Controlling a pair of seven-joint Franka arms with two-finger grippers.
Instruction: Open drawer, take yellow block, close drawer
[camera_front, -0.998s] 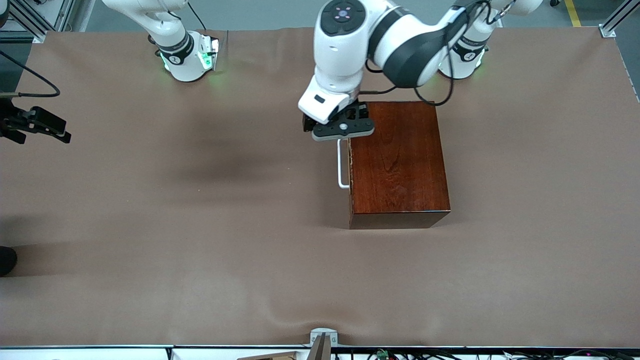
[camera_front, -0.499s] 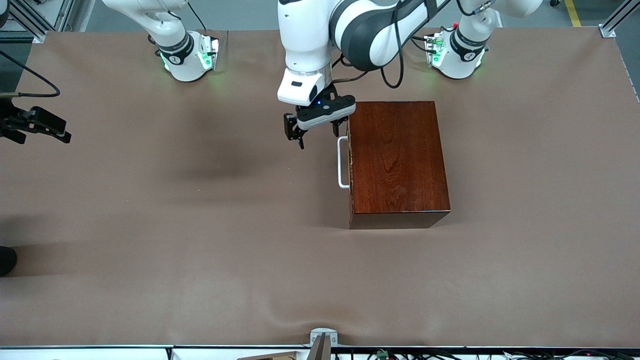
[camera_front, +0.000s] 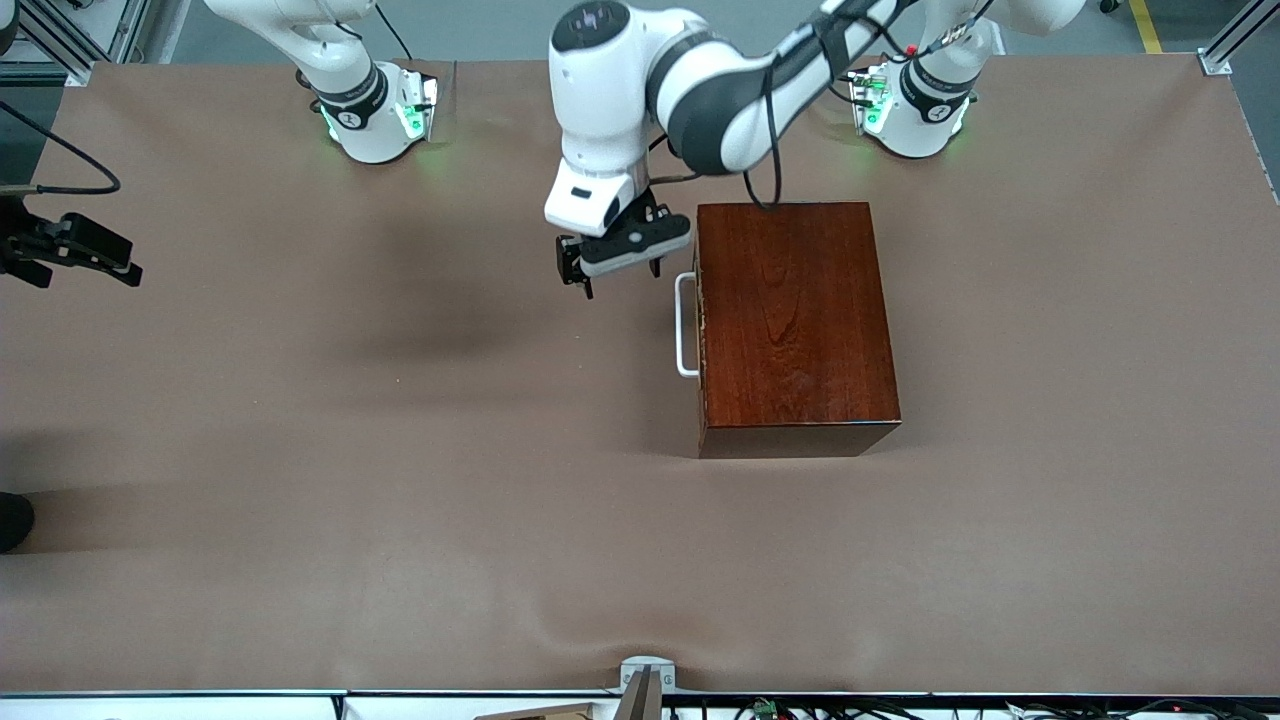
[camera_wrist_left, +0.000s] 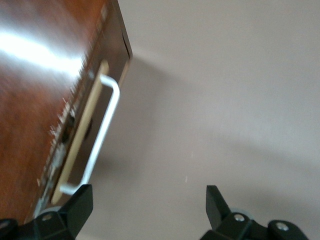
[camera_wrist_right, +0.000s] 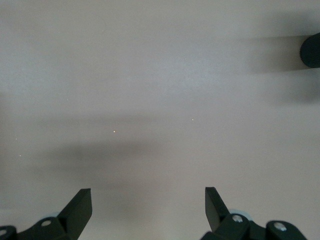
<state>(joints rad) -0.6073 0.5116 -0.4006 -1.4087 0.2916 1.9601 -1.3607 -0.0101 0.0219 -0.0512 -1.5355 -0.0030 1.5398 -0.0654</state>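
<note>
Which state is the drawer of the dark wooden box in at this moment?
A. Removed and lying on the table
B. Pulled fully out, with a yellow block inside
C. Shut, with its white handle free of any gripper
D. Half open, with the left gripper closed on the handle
C: the drawer sits flush in the wooden box, and the open left gripper hovers beside the white handle without touching it.

**No readable writing in view**

No word, brand, number or sign can be made out anywhere. A dark band on each robot base (camera_front: 372, 110) carries small white marks, but they are too small to read. The wooden box (camera_front: 795, 325) shows only its grain, and the brown counter (camera_front: 400, 480) bears no print. Both wrist views show no lettering at all.
</note>
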